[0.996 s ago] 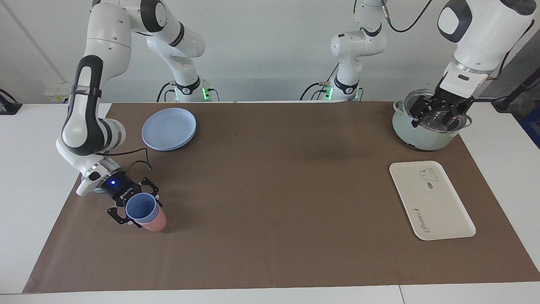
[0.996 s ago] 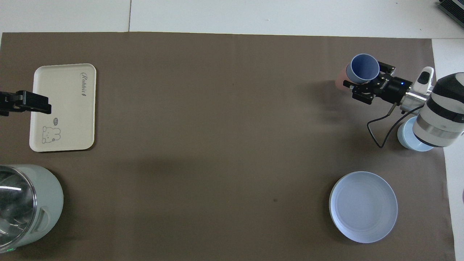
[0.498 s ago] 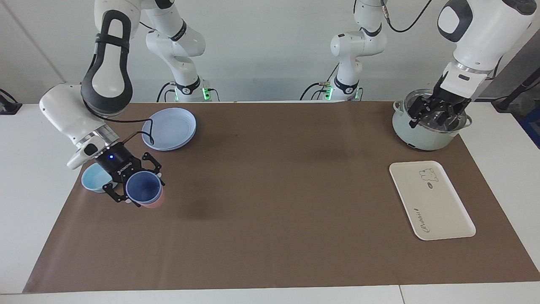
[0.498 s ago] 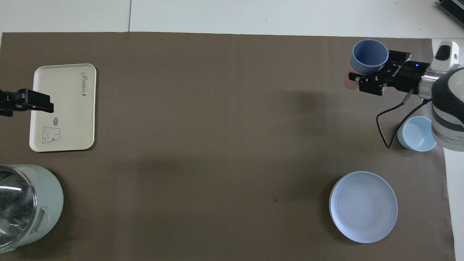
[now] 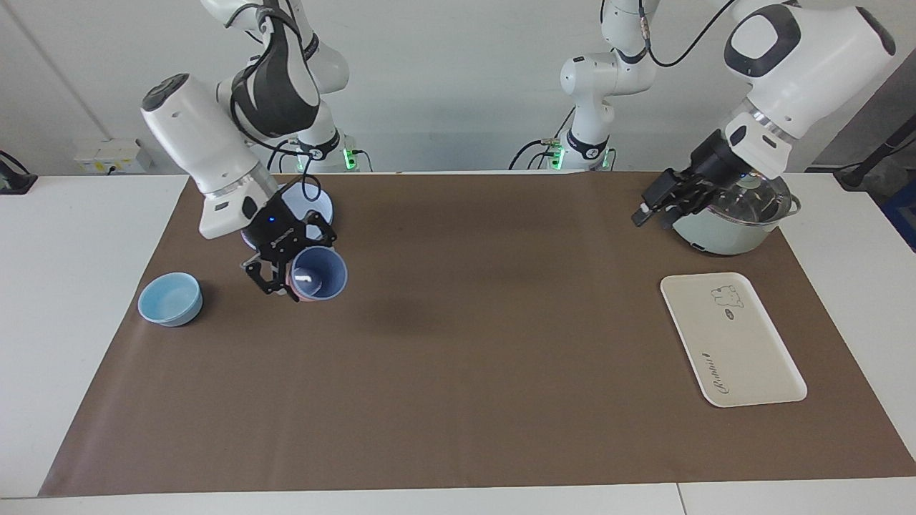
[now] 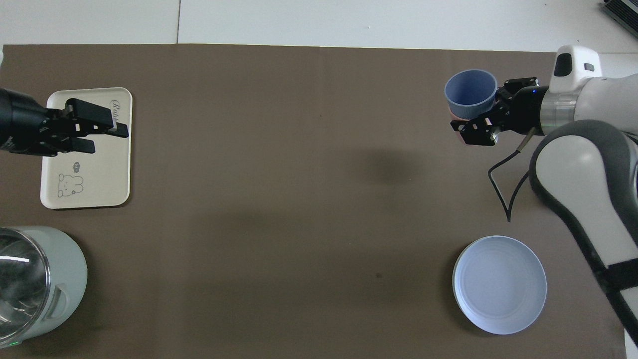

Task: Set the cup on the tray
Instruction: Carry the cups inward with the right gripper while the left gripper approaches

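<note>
Facing view: raised over the brown mat (image 5: 465,372) toward the right arm's end of the table, right gripper (image 5: 290,275) holding the cup (image 5: 320,272), fingers wide apart around it, periwinkle-blue, tipped with its mouth toward the camera. Beneath the cup, a sliver of a pink cup (image 5: 299,295), apparently nested under it and lifted along with it. Below on the mat, a light-blue bowl (image 5: 170,299), well apart from the gripper. Nearer the robots, a round blue plate (image 5: 322,206), partly hidden by the arm.

Toward the left arm's end, left gripper (image 5: 644,209) up in the air beside a pale green pot (image 5: 715,232). Farther from the robots than the pot, the tray (image 5: 744,350), cream-white and flat on the mat, with a cartoon animal print and script lettering, nothing on it.

Overhead view: left gripper (image 6: 107,139) over the tray (image 6: 99,174), fingers parted, nothing between them. Cup (image 6: 470,89) well apart from the tray, at the table's other end.
</note>
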`<state>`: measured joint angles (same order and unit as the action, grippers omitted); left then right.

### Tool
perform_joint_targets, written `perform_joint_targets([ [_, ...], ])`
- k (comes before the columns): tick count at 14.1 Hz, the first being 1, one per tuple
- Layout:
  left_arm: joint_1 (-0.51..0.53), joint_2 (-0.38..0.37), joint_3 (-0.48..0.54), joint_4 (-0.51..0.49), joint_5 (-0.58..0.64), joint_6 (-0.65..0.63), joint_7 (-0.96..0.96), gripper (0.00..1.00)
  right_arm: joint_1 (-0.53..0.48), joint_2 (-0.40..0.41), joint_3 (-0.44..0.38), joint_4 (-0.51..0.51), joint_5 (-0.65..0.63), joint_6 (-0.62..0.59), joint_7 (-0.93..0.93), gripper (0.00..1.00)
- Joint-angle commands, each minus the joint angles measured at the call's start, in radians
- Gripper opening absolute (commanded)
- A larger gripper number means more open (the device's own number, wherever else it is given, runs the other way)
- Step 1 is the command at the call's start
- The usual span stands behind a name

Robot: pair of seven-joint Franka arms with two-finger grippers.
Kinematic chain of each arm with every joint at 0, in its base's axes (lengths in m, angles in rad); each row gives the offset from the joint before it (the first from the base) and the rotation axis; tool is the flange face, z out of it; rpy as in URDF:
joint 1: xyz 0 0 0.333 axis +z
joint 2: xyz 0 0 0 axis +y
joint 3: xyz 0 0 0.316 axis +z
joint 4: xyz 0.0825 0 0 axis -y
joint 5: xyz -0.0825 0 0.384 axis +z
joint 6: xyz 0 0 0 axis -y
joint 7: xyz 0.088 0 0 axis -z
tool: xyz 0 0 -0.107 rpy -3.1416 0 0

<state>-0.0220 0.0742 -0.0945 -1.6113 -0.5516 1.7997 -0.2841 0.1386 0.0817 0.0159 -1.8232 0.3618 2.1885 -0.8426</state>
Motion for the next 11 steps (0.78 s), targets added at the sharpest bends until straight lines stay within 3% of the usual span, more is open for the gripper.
perform_joint_targets([
  [1,-0.103,0.123,0.009,0.092,-0.117,0.088,-0.11,0.73,0.068,-0.008,-0.004,0.01,-0.081,-0.042,0.095,0.0],
  [5,-0.243,0.176,0.007,0.111,-0.272,0.283,-0.194,0.66,0.148,-0.01,-0.001,0.031,-0.222,-0.079,0.148,0.0],
  [9,-0.401,0.203,0.007,0.102,-0.309,0.476,-0.309,0.63,0.206,-0.008,-0.001,0.061,-0.323,-0.139,0.184,0.0],
  [11,-0.456,0.203,0.007,0.084,-0.309,0.509,-0.316,0.62,0.226,-0.007,-0.001,0.062,-0.33,-0.142,0.191,0.0],
])
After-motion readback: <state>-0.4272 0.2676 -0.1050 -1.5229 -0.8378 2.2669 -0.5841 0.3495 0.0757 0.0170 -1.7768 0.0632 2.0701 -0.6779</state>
